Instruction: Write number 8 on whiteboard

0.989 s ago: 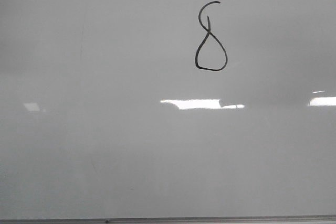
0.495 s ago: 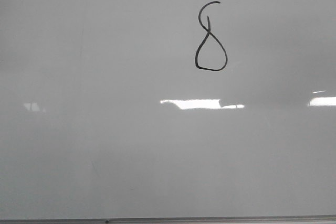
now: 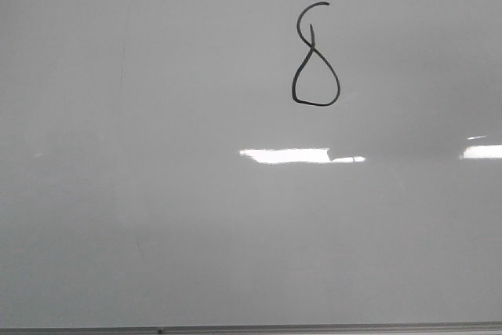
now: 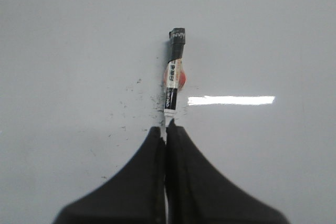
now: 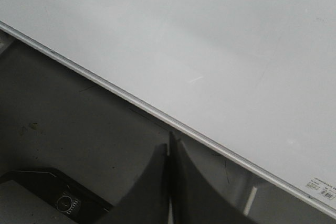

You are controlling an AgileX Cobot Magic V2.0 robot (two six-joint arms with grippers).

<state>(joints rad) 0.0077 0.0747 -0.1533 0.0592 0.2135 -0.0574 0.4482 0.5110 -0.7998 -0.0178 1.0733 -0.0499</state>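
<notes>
Soft even light, rectangular glare patches

The whiteboard (image 3: 196,217) looks smooth and glossy with bright reflections, edged by a thin metal-looking frame (image 5: 131,104), while the marker (image 4: 173,80) seems plastic with a paper label and the dark table (image 5: 68,129) looks matt.

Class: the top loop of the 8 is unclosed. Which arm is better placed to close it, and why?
Left. Its gripper is shut on the marker over the whiteboard. The right gripper holds nothing, past the board's edge.
</notes>
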